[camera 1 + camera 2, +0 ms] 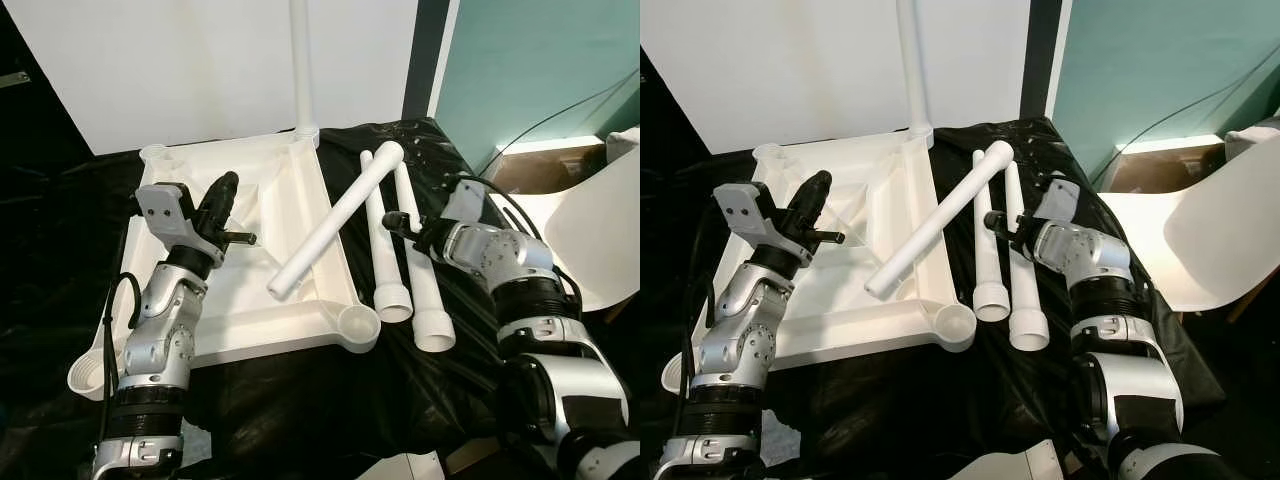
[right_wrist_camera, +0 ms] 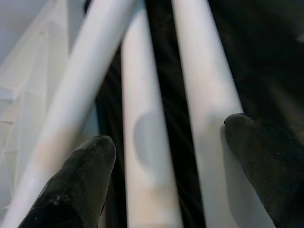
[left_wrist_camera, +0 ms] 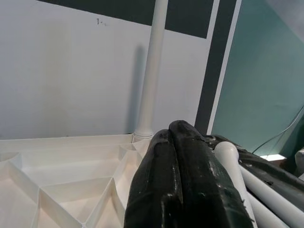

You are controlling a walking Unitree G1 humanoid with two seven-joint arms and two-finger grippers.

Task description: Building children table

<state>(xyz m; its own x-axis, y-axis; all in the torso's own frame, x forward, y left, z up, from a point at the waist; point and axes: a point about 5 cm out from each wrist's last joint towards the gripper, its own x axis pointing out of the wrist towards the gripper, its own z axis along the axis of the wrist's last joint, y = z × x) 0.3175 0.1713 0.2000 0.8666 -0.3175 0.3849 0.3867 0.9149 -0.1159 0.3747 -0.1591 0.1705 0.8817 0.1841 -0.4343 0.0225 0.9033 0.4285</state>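
In the middle of the head views we see the upturned white tabletop point(image 1: 250, 330) lying ribs-up on black cloth point(image 1: 400, 400), with one leg already standing upright point(image 1: 302, 60) in the far corner socket at the top centre. A third loose leg point(image 1: 335, 222) lies diagonally across the tabletop's right rim, its round end at upper right and its open end at lower left over the panel. Just to the right of it, two more legs point(image 1: 385, 250) point(image 1: 420, 270) rest side by side on the cloth, their long axes running from the top of the frame down toward us, flared ends nearest.

Our right gripper point(image 1: 405, 222) sits over those two legs about midway along them. In the right wrist view its fingertips point(image 2: 80, 175) are spread well apart, one by the diagonal leg, the other against the outer leg, with the inner leg between them. The legs run along the fingers' line of sight, so we judge the jaws already straddle across the axis, and the right arm is the nearer one for a pick.

Our left gripper point(image 1: 222, 195) hovers above the tabletop at centre left, its fingers point(image 3: 183, 180) pressed together, holding nothing
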